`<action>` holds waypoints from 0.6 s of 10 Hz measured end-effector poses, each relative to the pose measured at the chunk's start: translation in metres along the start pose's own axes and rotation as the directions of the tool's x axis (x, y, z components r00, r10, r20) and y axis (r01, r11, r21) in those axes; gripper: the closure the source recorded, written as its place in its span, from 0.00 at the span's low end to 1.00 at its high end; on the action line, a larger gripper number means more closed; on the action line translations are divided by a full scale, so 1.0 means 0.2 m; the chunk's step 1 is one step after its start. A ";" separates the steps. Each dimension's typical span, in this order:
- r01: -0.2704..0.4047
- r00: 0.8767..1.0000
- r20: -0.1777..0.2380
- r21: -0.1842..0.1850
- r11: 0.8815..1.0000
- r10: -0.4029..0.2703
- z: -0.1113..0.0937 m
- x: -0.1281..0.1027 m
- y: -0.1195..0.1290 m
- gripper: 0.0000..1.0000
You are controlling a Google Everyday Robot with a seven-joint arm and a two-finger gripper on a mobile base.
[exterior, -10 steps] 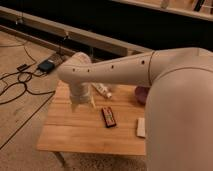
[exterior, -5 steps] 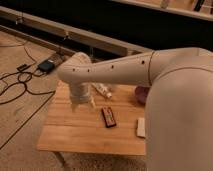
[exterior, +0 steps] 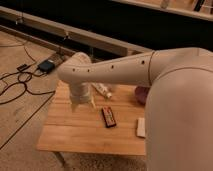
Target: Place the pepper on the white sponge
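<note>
Wooden table, claw just above it, grip unclear; white sponge's long axis front-to-back.

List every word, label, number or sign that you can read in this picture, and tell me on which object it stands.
No text can be read anywhere in this view.
Black bar: any print on it is too blurred to read.
White bottle: no legible label.
Gripper, hanging over the left part of the table: no marking visible.
</note>
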 end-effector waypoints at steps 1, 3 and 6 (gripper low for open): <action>0.000 1.000 0.000 0.000 1.000 0.000 0.00 0.00 0.00 0.35; 0.000 1.000 0.000 0.000 1.000 0.000 0.00 0.00 0.00 0.35; 0.040 0.999 -0.013 0.015 0.999 -0.040 0.04 -0.06 0.01 0.35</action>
